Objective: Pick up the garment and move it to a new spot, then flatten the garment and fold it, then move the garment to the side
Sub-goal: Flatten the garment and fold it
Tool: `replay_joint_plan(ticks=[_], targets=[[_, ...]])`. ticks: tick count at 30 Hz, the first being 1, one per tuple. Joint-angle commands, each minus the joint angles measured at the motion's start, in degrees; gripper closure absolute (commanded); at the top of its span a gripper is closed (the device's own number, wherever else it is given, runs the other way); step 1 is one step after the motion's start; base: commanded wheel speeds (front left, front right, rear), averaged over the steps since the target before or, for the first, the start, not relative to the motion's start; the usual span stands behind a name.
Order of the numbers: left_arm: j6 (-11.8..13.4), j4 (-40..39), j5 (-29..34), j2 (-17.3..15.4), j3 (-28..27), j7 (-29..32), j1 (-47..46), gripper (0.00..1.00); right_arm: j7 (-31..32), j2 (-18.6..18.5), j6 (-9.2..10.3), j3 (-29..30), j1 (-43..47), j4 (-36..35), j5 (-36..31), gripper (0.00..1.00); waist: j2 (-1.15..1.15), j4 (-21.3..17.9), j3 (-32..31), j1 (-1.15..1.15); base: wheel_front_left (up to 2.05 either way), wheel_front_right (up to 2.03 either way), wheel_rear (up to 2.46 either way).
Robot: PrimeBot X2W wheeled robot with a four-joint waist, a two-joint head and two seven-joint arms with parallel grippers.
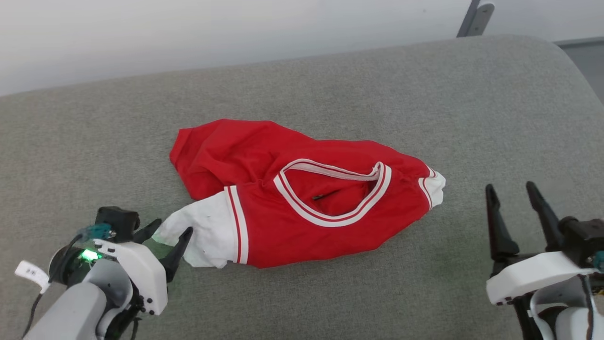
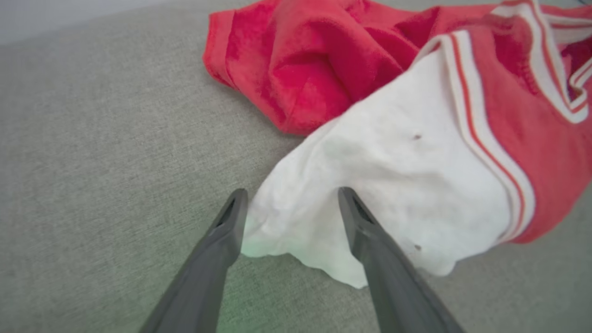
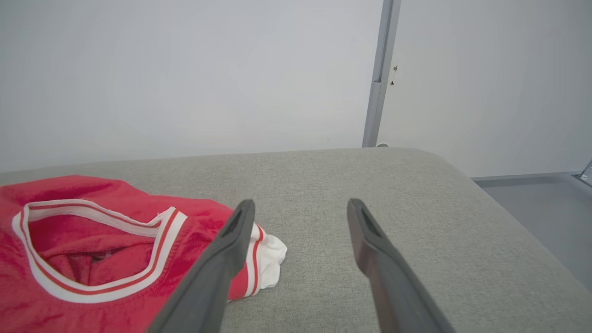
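Head view, garment (image 1: 302, 226): red T-shirt lying crumpled at the middle of the frame on a grey fabric surface (image 1: 424, 94), striped neckline facing up, one white sleeve end at the lower left and the other at the right.
Head view, left gripper (image 1: 173, 226): lower left of the frame, fingers spread apart, their tips at the edge of the white sleeve end.
Head view, right gripper (image 1: 510, 186): lower right of the frame, fingers wide apart and holding nothing, well clear of the shirt's right sleeve.
Left wrist view, left gripper (image 2: 291, 192): two dark fingers rise from the bottom edge, open, with the rim of the white sleeve lying between them and not pinched.
Left wrist view, garment (image 2: 416, 152): white sleeve end at centre, striped trim to its right, bunched red cloth across the top of the frame.
Right wrist view, right gripper (image 3: 300, 202): fingers open over bare grey fabric, nothing between them.
Right wrist view, garment (image 3: 199, 222): lower left of the frame, neckline showing; the small white sleeve end sits just behind the left-hand finger.
Right wrist view, background: pale wall with a grey upright post (image 3: 381, 74) at upper right; grey floor (image 3: 532, 199) at the right edge.
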State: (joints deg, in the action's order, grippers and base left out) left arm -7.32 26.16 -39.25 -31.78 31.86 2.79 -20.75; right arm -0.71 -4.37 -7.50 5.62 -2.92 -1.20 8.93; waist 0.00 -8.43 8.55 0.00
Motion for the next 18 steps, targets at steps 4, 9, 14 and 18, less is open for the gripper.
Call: replay_joint_plan(ticks=[4, 9, 14, 18], targets=[[-0.16, 3.03, -1.68, -0.28, 2.13, 3.14, -3.38, 0.00, -0.65, 0.68, 0.01, -1.74, 0.88, -0.38, 0.83, 0.00, 0.00, -0.82, 0.94, 0.00, 0.00, 0.00, 0.00], [-0.17, 4.68, -4.67, -0.12, 4.55, 6.55, -6.26, 1.00, -1.26, 1.20, 0.01, -2.64, 0.84, -0.15, 1.31, 0.00, 0.00, -1.23, 1.48, 0.00, 0.00, 0.00, 0.00], [-0.17, 4.25, -8.79, -0.91, 6.41, 10.43, -9.04, 1.00, -1.54, 1.39, 0.01, -2.29, 0.66, 0.29, 1.27, 0.00, 0.00, -1.04, 1.67, 0.00, 0.00, 0.00, 0.00], [-0.17, 3.84, -9.98, -2.15, 6.98, 11.95, -11.38, 1.00, -1.77, 1.41, 0.01, -1.96, 0.45, 0.36, 1.17, 0.00, 0.00, -0.80, 1.81, 0.00, 0.00, 0.00, 0.00]])
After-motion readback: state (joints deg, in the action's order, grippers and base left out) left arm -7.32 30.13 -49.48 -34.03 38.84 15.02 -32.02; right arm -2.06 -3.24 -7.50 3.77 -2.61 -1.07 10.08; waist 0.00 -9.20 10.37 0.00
